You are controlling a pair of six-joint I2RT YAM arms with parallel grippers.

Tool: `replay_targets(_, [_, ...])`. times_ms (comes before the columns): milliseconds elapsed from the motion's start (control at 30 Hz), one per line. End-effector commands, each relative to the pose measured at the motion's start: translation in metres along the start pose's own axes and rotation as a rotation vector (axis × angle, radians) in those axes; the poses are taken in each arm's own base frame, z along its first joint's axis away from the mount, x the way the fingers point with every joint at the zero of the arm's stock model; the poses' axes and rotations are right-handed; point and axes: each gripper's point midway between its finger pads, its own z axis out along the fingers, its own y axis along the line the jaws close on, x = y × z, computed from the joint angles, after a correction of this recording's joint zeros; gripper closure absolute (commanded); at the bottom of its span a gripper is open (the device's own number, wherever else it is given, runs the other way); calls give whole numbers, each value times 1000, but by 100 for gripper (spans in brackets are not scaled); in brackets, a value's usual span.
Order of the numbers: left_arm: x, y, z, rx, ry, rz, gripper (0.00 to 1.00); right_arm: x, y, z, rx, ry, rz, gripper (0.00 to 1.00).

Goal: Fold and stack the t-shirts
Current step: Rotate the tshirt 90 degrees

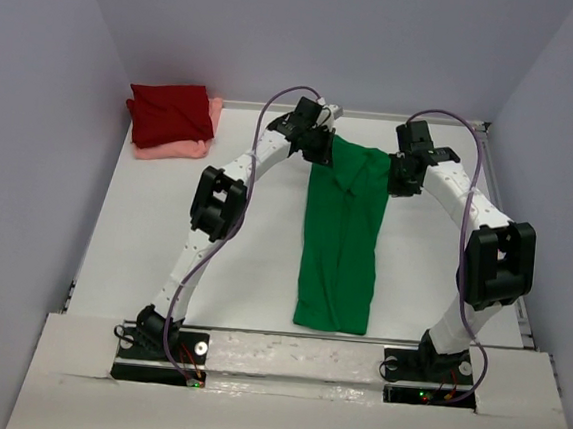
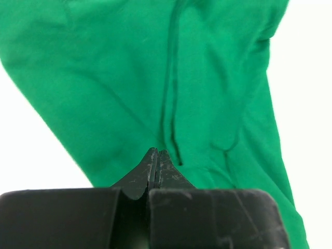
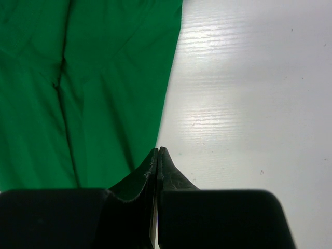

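Note:
The bright green t-shirt [image 1: 341, 241] lies as a long narrow strip down the middle of the table, its far end rumpled between the two grippers. My left gripper [image 1: 324, 150] is at that end's left corner and is shut, with green cloth [image 2: 129, 78] running right up to its tips [image 2: 157, 151]. My right gripper [image 1: 398, 174] is shut at the right corner, where the green shirt's edge [image 3: 104, 78] meets its tips [image 3: 158, 149]. The dark red t-shirt [image 1: 170, 114] lies folded on top of the salmon pink t-shirt [image 1: 180, 149] at the far left.
The white table [image 1: 134, 241] is walled by grey panels on the left, back and right. A raised rim [image 1: 528, 326] runs along its right side. Both arm bases [image 1: 159, 349] are bolted at the near edge, with purple cables looping over the arms.

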Motion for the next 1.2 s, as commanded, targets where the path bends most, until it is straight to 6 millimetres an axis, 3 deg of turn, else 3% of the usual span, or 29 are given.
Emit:
replay_targets(0, [-31,-46,-15,205,-72,44,100,-8,0,-2,-5,-42,13,100])
replay_targets(233, [-13,-68,-3,436,-40,16,100,-2,-1,2,-1,-25,2,100])
replay_targets(400, [-6,-60,8,464,-16,-38,100,-5,-2,-4,1,-42,10,100])
replay_targets(533, [11,-42,28,423,20,-96,100,-8,-5,-15,1,-66,13,100])
replay_targets(767, [26,-16,43,292,60,-148,100,-10,-6,-29,-9,-94,21,100])
replay_targets(833, [26,-10,43,256,56,-148,100,-9,-6,-29,-14,-91,22,100])
replay_targets(933, [26,15,42,155,50,-175,100,-5,-4,-28,-24,-81,18,100])
replay_targets(967, [26,32,40,107,49,-209,100,-5,-4,-27,-25,-79,21,100])
replay_targets(1167, [24,71,27,50,42,-265,100,0,-3,-27,-37,-74,17,100])
